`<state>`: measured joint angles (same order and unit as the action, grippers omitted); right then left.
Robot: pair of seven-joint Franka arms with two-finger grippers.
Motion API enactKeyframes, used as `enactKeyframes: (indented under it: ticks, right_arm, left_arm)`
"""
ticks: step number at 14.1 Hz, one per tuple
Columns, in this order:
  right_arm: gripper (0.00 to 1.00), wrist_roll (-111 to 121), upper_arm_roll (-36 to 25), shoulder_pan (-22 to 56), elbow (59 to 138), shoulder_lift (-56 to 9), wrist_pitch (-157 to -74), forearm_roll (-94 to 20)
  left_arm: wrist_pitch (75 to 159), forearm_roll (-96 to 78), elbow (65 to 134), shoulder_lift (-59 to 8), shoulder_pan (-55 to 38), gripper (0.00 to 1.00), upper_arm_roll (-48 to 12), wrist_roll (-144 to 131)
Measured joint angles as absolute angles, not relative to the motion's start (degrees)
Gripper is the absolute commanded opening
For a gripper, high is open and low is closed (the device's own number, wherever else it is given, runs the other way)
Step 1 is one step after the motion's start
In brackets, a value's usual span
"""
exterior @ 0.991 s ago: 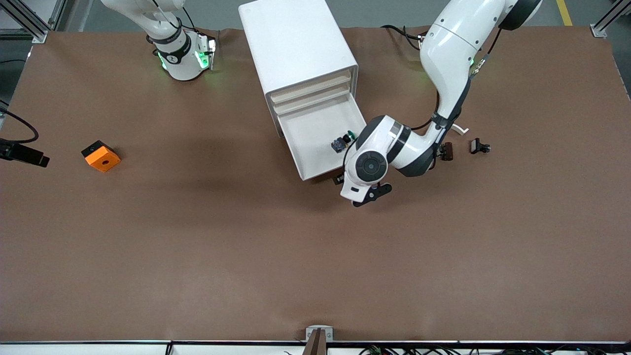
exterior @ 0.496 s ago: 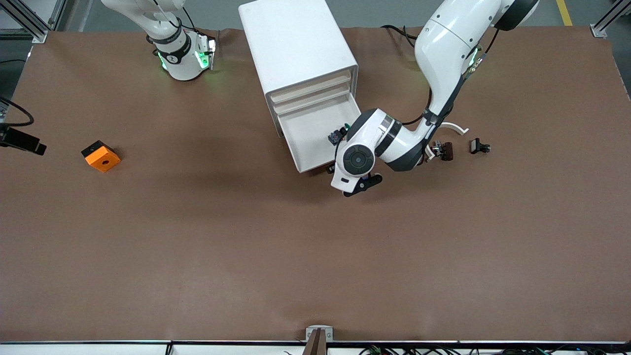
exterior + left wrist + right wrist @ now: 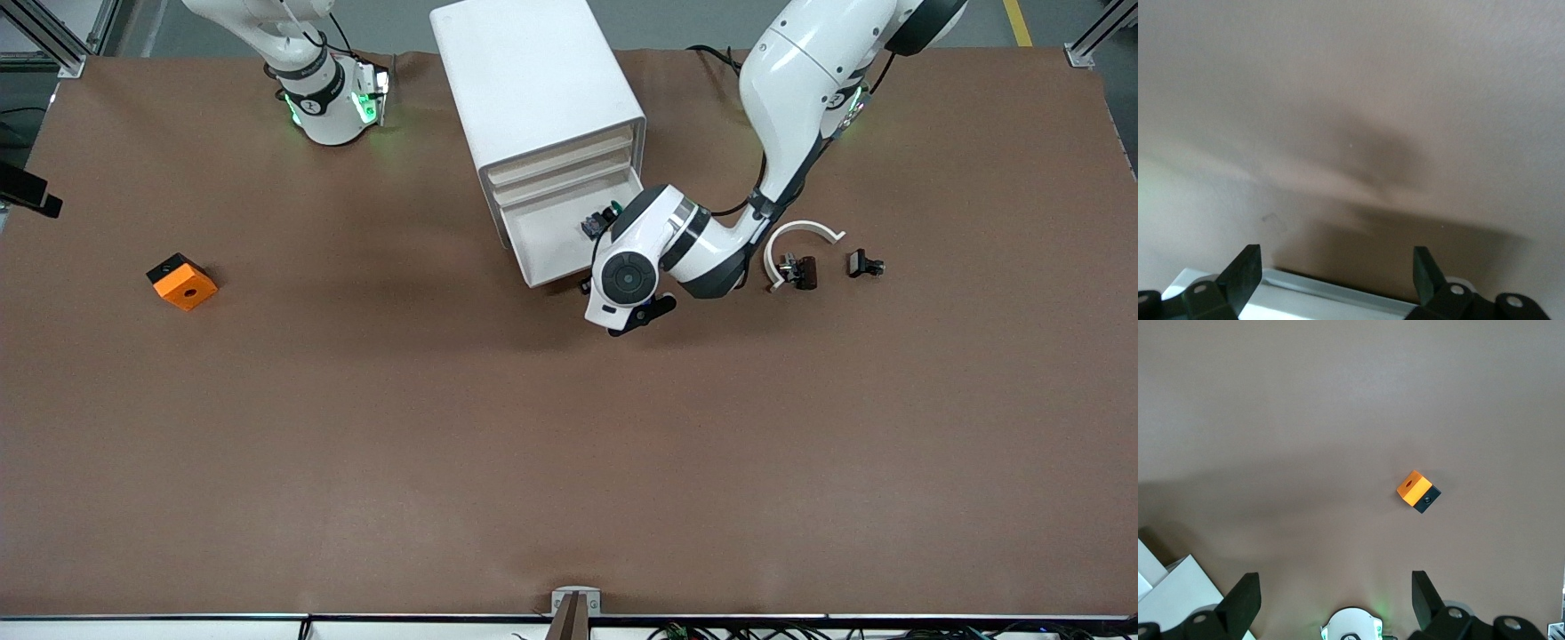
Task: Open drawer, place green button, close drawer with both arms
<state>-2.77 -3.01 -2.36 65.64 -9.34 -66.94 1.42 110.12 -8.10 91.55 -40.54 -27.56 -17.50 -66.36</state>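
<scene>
Button [image 3: 597, 220] lies inside the open bottom drawer [image 3: 551, 240] of the white cabinet [image 3: 533, 80], near the drawer's wall toward my left arm's end of the desk [image 3: 569, 462]; my left wrist housing covers part of it, so only its dark body and a speck of green show. In the front view my left end effector [image 3: 594, 286] is tucked under that housing at the drawer's front edge, and its fingers are hidden there. My right arm is moving; its end effector is out of this frame. An orange block [image 3: 181, 281] sits well apart toward the right arm's end. A white curved piece [image 3: 800, 233], a small dark part [image 3: 800, 269] and a black clip [image 3: 864, 263] lie toward the left arm's end. Nearer the camera the desk is wide, bare brown surface.

In the left wrist view my left end effector [image 3: 1337, 273] stands open with nothing between its fingers [image 3: 1243, 272]. A white edge, cut off by the frame, runs just below them; the rest is blurred brown surface with a soft shadow.

In the right wrist view my right end effector [image 3: 1336, 600] is open and holds nothing, high over the desk. The orange block [image 3: 1417, 491] is well clear of it, and a white cabinet corner [image 3: 1171, 590] is cut off at the frame's edge.
</scene>
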Motion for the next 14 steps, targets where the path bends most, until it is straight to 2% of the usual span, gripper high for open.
enactKeyframes:
  ticks: [7,14]
  right_arm:
    - [1.0,-2.73,-3.0,-2.38,83.37,2.93,-76.22,0.09]
    - [1.0,-2.7,-2.82,-2.04,90.22,7.64,-80.44,-0.02]
  left_arm:
    - [108.69,-11.84,92.06,-40.96,-27.67,1.0,-20.66,-70.39]
    - [108.48,-14.2,92.18,-42.33,-27.84,1.0,-23.15,-71.96]
